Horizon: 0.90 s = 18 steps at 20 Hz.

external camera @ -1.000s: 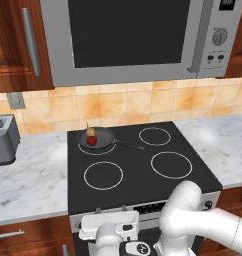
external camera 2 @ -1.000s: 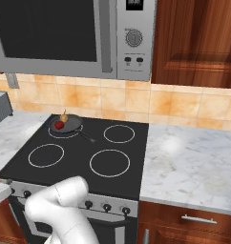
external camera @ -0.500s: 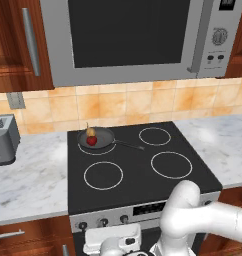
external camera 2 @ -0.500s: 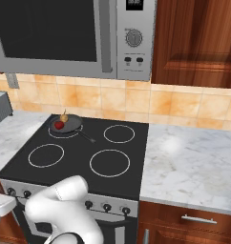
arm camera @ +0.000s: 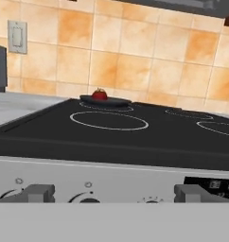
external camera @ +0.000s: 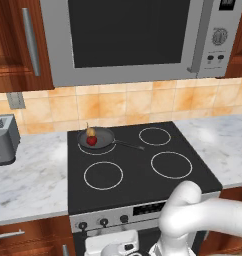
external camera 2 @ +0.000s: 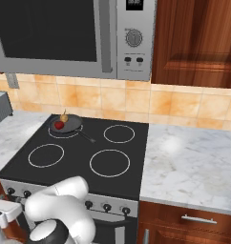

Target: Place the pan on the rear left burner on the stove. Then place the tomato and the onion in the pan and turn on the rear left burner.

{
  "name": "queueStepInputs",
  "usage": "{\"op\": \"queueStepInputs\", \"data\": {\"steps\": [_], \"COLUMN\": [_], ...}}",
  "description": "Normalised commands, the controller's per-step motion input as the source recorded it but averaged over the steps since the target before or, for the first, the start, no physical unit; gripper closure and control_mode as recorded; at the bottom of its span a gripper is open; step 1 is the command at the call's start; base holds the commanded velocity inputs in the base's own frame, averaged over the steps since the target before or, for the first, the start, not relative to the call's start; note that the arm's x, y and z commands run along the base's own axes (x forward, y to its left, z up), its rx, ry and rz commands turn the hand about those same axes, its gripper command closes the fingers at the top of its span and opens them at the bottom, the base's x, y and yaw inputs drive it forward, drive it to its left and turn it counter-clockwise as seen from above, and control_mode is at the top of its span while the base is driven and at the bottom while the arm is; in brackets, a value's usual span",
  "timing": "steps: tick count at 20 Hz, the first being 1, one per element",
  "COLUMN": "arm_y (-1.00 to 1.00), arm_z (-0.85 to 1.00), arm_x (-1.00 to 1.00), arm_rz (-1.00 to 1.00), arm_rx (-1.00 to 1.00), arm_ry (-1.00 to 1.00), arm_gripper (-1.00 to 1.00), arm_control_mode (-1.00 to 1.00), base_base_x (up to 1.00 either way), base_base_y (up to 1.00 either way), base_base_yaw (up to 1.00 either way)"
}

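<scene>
Two things flank the stove (external camera: 143, 187): toaster (external camera: 3, 141) left, marble counter (external camera 2: 194, 162) right. Pan (external camera: 96, 138) holding tomato (external camera: 92, 141) and onion (external camera: 90, 132) sits far beyond the gripper (arm camera: 114, 193), fingers (arm camera: 35, 193) wide by the knobs (external camera: 104, 222).

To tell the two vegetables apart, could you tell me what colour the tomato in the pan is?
Glossy red; the tomato shows best in the left base view.

Both base views overlook the stove (external camera: 138, 170); hand view faces its front, low.
</scene>
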Motion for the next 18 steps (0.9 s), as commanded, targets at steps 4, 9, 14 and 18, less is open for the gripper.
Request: {"op": "queueStepInputs", "data": {"steps": [4, 9, 14, 18], "arm_y": [0.28, 0.15, 0.04, 0.01], "arm_z": [-0.4, -0.33, -0.19, -0.11], "arm_x": [0.07, 0.1, 0.11, 0.21], "arm_rz": [0.0, 0.0, 0.0, -0.01], "arm_rx": [0.0, 0.0, 0.0, 0.0], "arm_ry": [0.0, 0.0, 0.0, 0.0], "arm_gripper": [-1.0, -1.0, -1.0, -1.0], "arm_control_mode": [-1.0, -1.0, -1.0, -1.0], "base_base_x": [0.0, 0.0, 0.0, 0.0], "base_base_y": [0.0, 0.0, 0.0, 0.0], "base_base_yaw": [0.0, 0.0, 0.0, 0.0]}}
